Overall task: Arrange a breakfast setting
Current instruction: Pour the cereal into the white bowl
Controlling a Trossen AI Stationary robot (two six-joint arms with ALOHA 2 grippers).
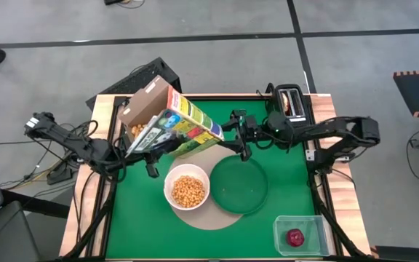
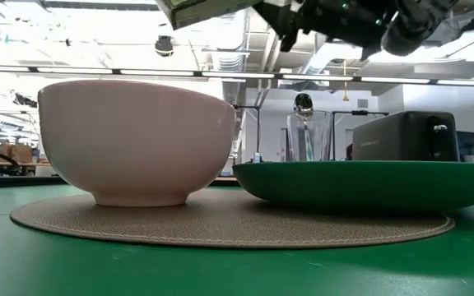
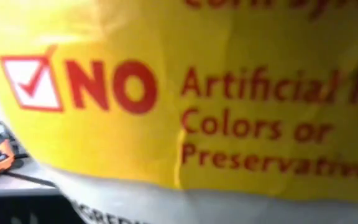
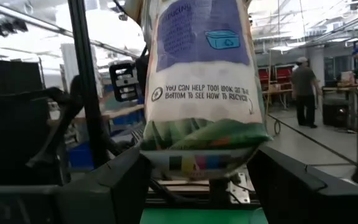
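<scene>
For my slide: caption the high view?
The left arm holds a cereal box above a white bowl of cereal on a round mat.

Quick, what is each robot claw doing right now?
Left claw: closed on the cereal box, tipped above the white bowl.
Right claw: part open around the other end of the cereal box.

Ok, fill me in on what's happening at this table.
The left arm holds an open cereal box tilted in the air behind the white bowl: the left gripper near its open end, the right gripper at its bottom end. The bowl, on the round mat beside the empty green plate, already holds cereal.
</scene>
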